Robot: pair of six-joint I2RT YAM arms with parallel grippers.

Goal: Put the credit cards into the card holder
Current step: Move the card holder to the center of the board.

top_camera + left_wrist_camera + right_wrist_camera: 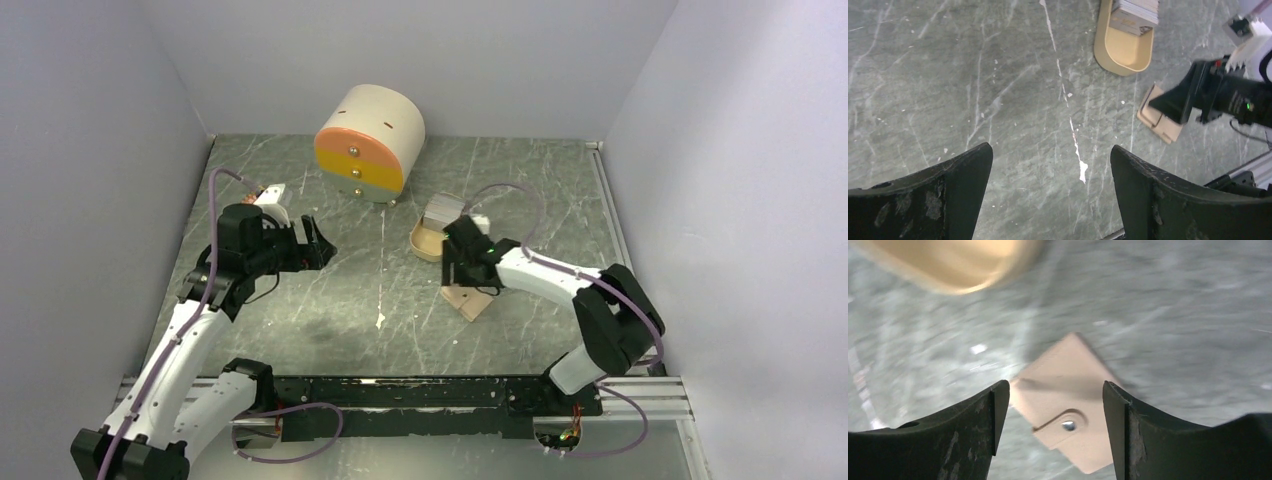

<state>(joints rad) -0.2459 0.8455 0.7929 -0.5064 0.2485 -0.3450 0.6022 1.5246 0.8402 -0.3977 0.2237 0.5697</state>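
The tan card holder [1068, 410] lies shut and flat on the table, its snap tab facing up. My right gripper [1055, 390] hangs just above it, open, one finger on each side, and I see no grip on it. From the top view the right gripper [463, 283] covers part of the card holder [470, 302]. The credit cards [1135, 12] sit stacked in a beige oval tray [1123, 50], just behind the holder. My left gripper [320, 245] hovers open and empty over bare table at the left; the left gripper [1050, 165] has only marble between its fingers.
A round cream drawer box [370, 140] with an orange-yellow front stands at the back centre. The tray [424, 243] sits right behind my right gripper. Grey walls close in the table on three sides. A metal rail [430, 385] runs along the near edge.
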